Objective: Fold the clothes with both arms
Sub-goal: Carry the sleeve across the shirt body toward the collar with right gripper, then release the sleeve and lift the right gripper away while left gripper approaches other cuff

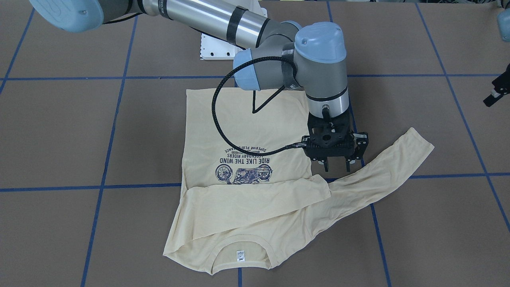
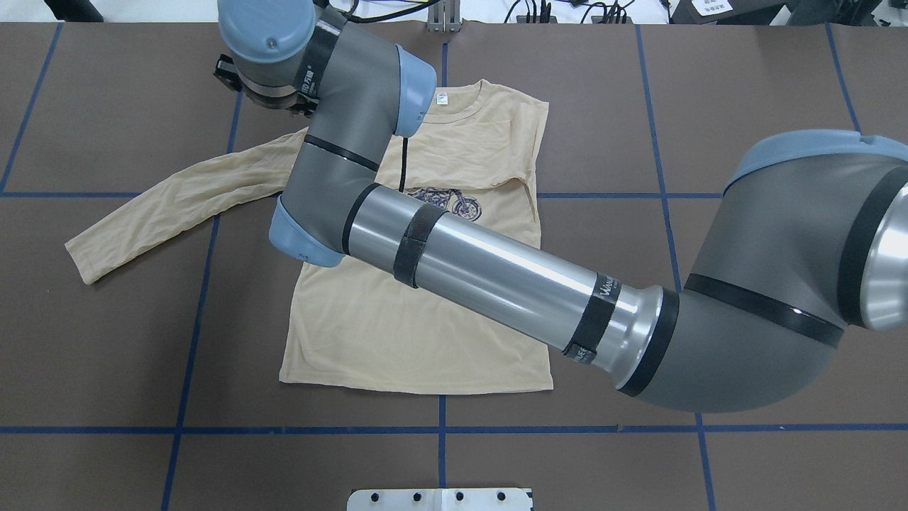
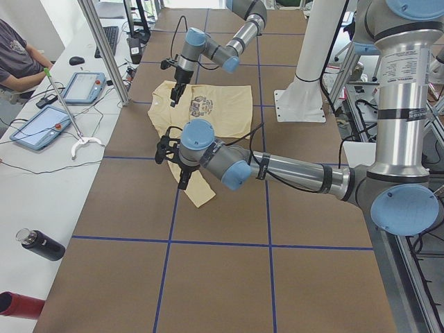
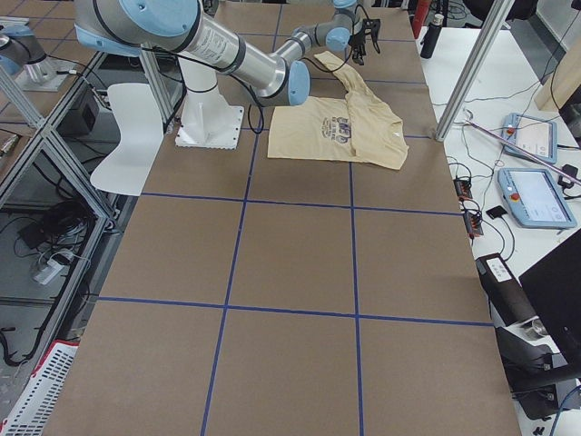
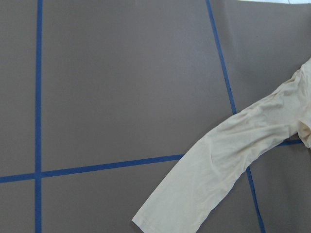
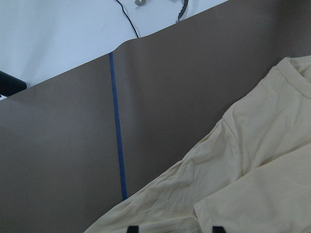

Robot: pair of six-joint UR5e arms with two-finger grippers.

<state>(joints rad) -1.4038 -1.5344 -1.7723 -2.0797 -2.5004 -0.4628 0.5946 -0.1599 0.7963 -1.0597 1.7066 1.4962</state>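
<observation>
Shirt: the cream-yellow shirt (image 1: 247,131) lies flat on the table (image 1: 59,131), print side up, with the collar (image 1: 239,239) on the side away from the robot.
Print: the navy motorcycle print (image 1: 244,167) sits mid-chest, and part of it is covered by the right arm in the overhead view.
Folded sleeve: the sleeve on the robot's right (image 1: 255,199) lies across the chest between print and collar, its cuff reaching the opposite edge of the body.
Spread sleeve: the sleeve on the robot's left (image 1: 390,163) stretches sideways over the bare table, across a blue tape line (image 1: 450,174).
Right arm: the right arm (image 2: 496,270) crosses over the shirt into the robot's left half.
Right gripper: the right gripper (image 1: 338,167) points down just beside the body's edge, near the folded cuff and the spread sleeve. Its fingers (image 6: 217,228) are apart with nothing between them.
Left gripper: the left gripper (image 1: 494,95) is cut off by the front view's edge, out beyond the spread sleeve's end. Its fingers are wide apart.
</observation>
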